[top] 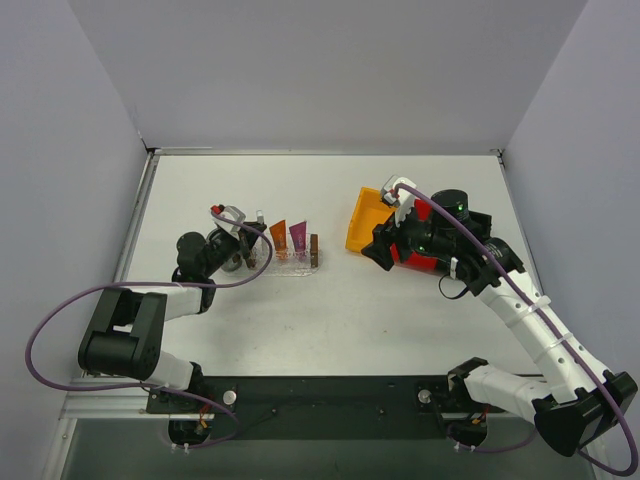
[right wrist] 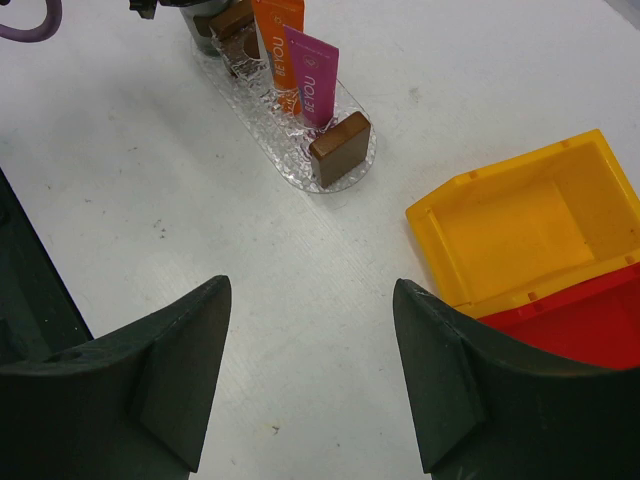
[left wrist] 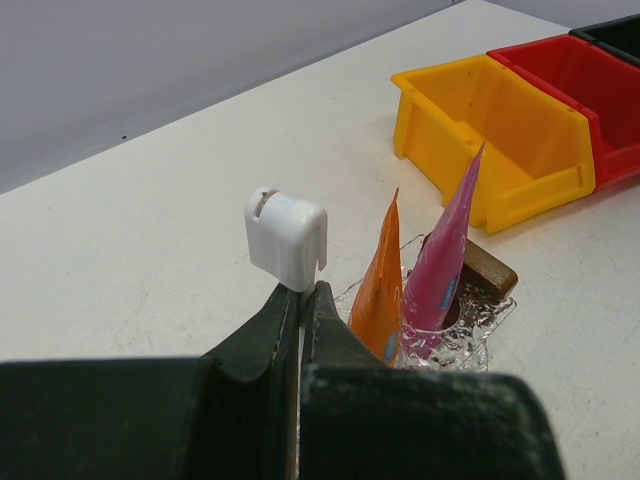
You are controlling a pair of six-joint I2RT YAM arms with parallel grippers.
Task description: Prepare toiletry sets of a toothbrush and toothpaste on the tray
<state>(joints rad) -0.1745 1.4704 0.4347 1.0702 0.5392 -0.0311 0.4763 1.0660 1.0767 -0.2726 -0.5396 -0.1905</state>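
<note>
The step in hand looks like setting the toothbrush into the tray; the left gripper is pinched together on its white stem just under the head and holds it upright at the tray's left end, just beside the orange tube; the pink tube stands next to that, both tubes upright in the clear holder between the brown wooden blocks; whether the brush's lower end is already seated in the holder I cannot tell, since the fingers hide it; the right gripper hangs with its jaws wide apart and nothing between them, above the bare table near the yellow bin and the red bin, well apart from the tray; the next move probably calls for a straight, gentle drop of the brush into the holder without knocking the orange tube, then letting go cleanly so that the brush does not tip over.
</note>
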